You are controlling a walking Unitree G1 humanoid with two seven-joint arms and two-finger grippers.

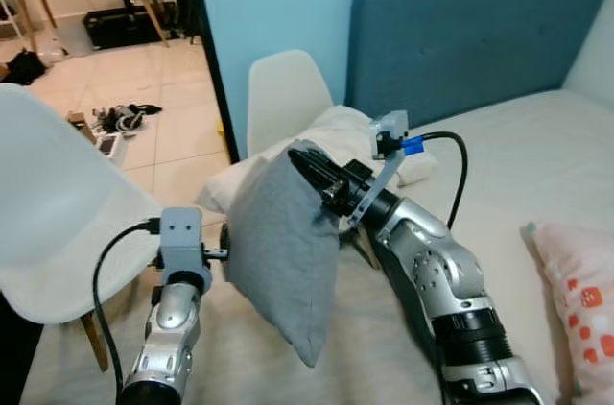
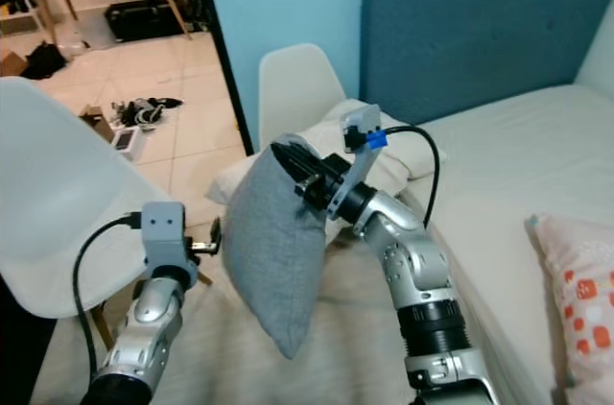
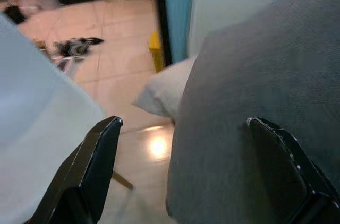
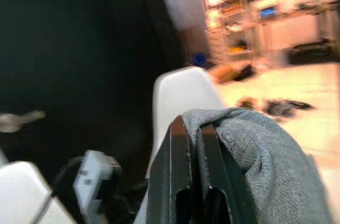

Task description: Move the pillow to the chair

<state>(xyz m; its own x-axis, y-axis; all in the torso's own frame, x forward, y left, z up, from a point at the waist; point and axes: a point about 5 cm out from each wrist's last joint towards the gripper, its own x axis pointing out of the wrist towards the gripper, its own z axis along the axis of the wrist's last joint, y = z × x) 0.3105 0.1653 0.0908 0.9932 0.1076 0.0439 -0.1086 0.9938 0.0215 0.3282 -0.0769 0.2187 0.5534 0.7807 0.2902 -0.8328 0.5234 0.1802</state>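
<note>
The grey pillow is held up over the floor beside the bed, its top corner pinched tight by the right gripper. The left gripper is spread wide against the pillow's side. The carrying step seems under way; next, the pillow likely needs to be swung to the white chair on the left and let go.

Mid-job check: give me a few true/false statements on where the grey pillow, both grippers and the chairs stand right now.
1. The right gripper is pinched shut on the top corner of the grey pillow. True.
2. The grey pillow lies flat on the bed. False: it hangs lifted above the floor beside it.
3. The left gripper is clamped on the pillow. False: its fingers are spread open, one pressed against the pillow's side.
4. A white chair stands on the robot's left. True.
5. The pink pillow sits on a chair. False: it lies on the bed at the right.
</note>
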